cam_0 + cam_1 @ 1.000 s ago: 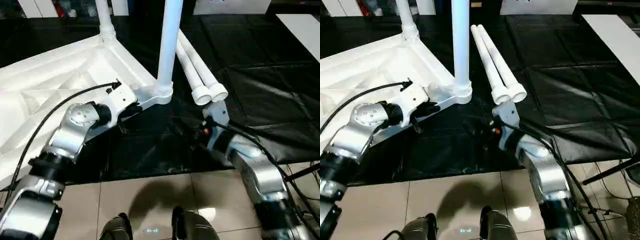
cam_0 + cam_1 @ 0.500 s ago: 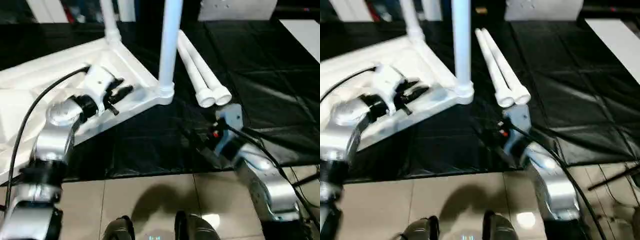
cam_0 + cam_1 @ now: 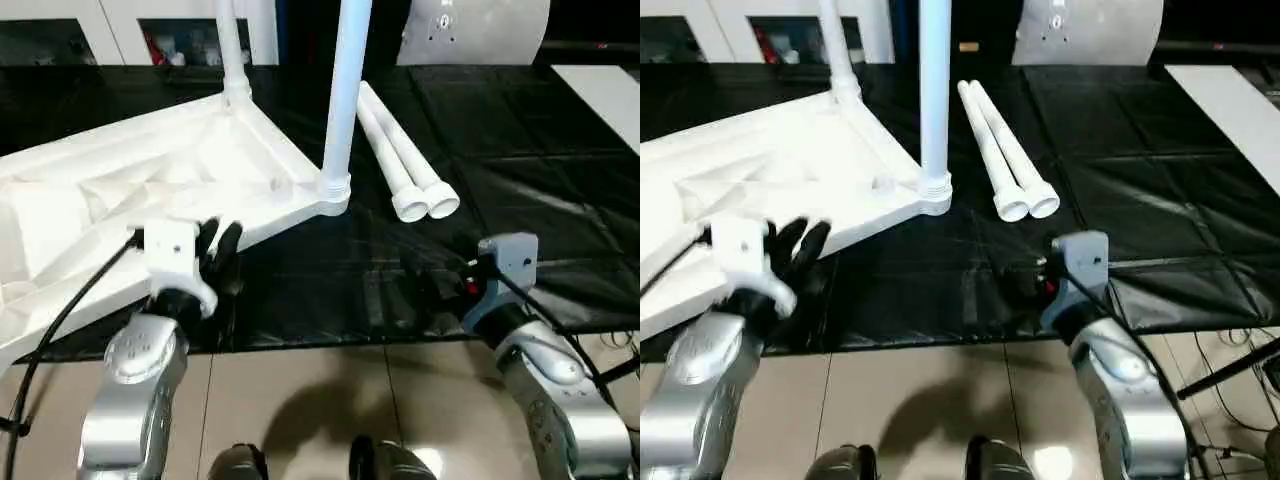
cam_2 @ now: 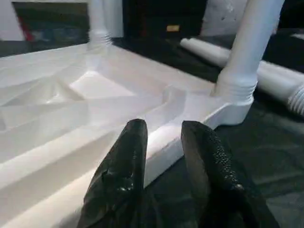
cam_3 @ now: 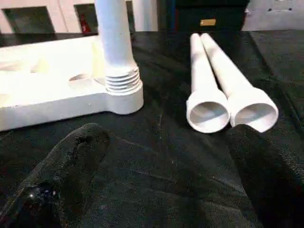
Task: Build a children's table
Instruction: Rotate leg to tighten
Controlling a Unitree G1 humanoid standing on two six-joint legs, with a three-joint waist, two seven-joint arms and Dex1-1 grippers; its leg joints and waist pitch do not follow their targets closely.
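the main risk i'm seeing is the two upright legs: the near fitted leg (image 3: 345, 90) and the far fitted leg (image 3: 231, 50) are standing in their corner sockets, and a sideways knock from either arm could be tipping them or working them loose, since nothing shows how firmly they are seated. the two loose legs (image 3: 400, 150) are lying side by side and touching on the black bench (image 3: 520, 130), and being round they could be rolling away if nudged off centre. the table top (image 3: 130, 180) is lying ribbed side up and could be sliding on the smooth sheet if pushed at its edge.

the left hand (image 4: 164, 142) is hanging just in front of the top's near edge, its fingers (image 4: 128, 161) slightly parted and gripping nothing. the right hand (image 5: 164, 166) is spread wide and empty, with the open ends of the loose legs lying a little ahead of it and toward its right finger.
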